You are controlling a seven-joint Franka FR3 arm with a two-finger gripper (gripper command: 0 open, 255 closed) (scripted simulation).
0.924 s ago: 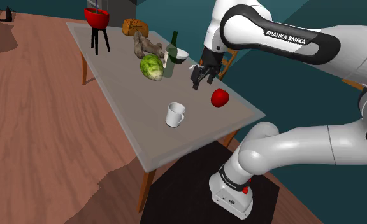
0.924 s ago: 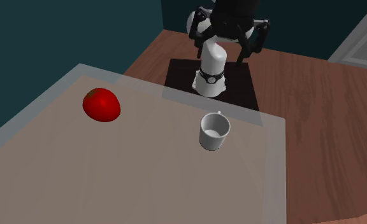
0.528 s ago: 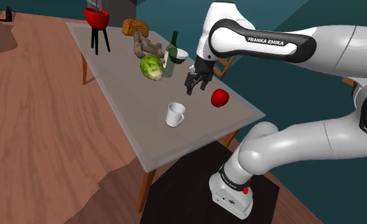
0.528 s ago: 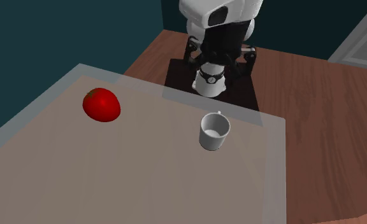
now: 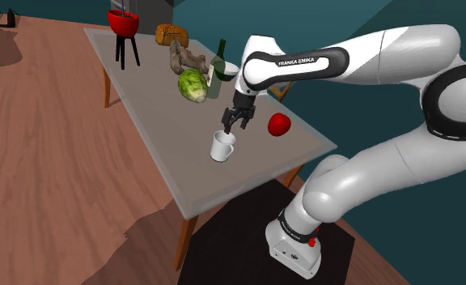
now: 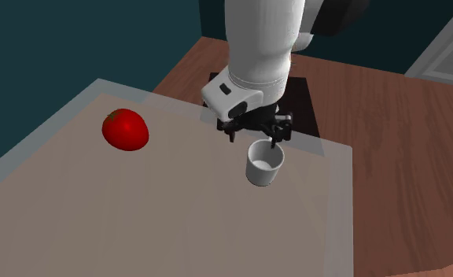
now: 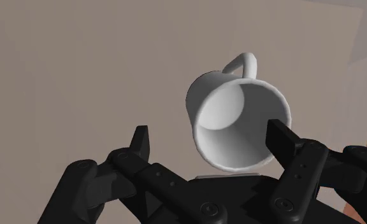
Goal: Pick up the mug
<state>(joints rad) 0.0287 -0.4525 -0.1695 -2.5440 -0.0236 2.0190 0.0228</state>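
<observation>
Masking part of mug (image 7: 236, 121) rim behind one finger (image 7: 284, 137) in wrist view, contact hard to judge. Holding gripper (image 5: 230, 124) spread apart, clasping nothing, hanging just over mug. Sitting upright and empty on grey table (image 5: 158, 113), near stand-side end, apart from red fruit (image 5: 279, 124). Crowding bottle (image 5: 218, 61), lettuce (image 5: 193, 86), bread (image 5: 171, 35) at far end; bordering on wood floor (image 5: 45, 162) and teal wall (image 5: 207, 16).

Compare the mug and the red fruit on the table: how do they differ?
The mug is white; the fruit is red. The mug is hollow and upright with a handle; the fruit is a closed round. The open gripper hovers over the mug; the fruit lies apart from it. Both rest on the grey table.
</observation>
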